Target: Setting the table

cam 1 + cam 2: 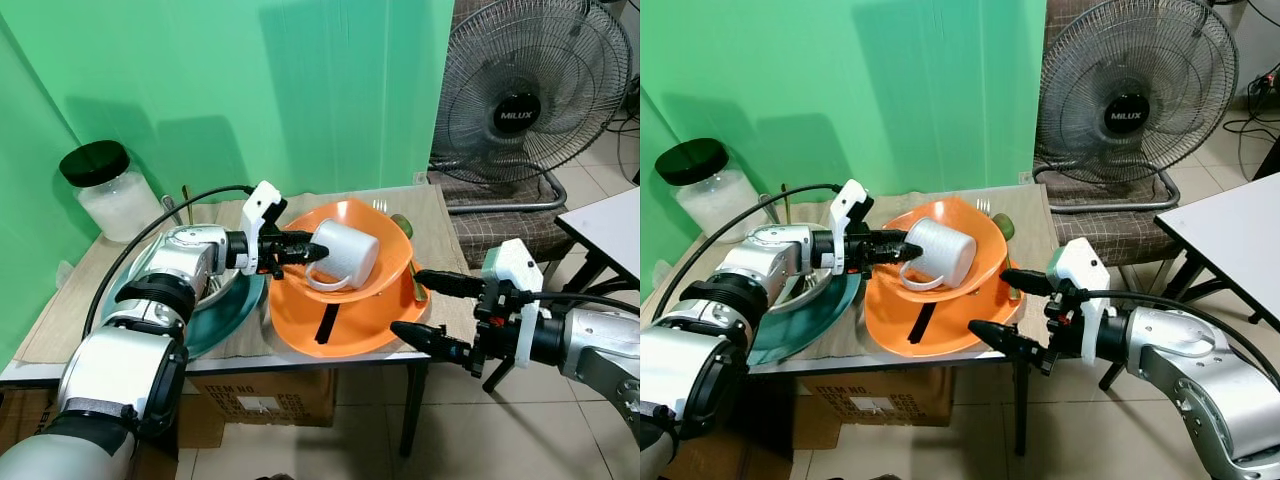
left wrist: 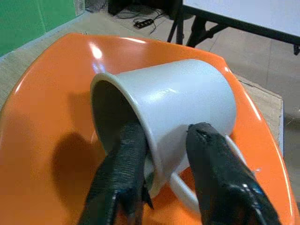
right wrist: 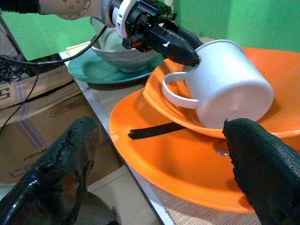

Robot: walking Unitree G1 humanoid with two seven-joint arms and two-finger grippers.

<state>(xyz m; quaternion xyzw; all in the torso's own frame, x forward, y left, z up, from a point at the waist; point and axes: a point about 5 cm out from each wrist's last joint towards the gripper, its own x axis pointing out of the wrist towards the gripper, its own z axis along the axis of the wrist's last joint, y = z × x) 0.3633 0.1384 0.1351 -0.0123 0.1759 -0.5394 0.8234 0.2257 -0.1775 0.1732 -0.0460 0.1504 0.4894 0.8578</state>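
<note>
A white mug (image 1: 345, 255) lies on its side in a shallow orange dish (image 1: 388, 232), which rests on a larger orange plate (image 1: 365, 328). My left gripper (image 1: 312, 250) is shut on the white mug's rim, one finger inside the mouth and one outside, as the left wrist view shows at the mug (image 2: 183, 98). My right gripper (image 1: 404, 300) is open at the plate's front right edge, both fingers in the air, clear of the plate. A black strip (image 1: 326, 325) lies on the larger plate.
A teal plate (image 1: 228, 322) holding a grey bowl (image 1: 218, 290) sits left of the orange plates. A black-lidded jar (image 1: 108, 190) stands at the back left. A floor fan (image 1: 530, 100) and a white table (image 1: 610, 225) are to the right. A cardboard box (image 1: 260, 395) sits under the table.
</note>
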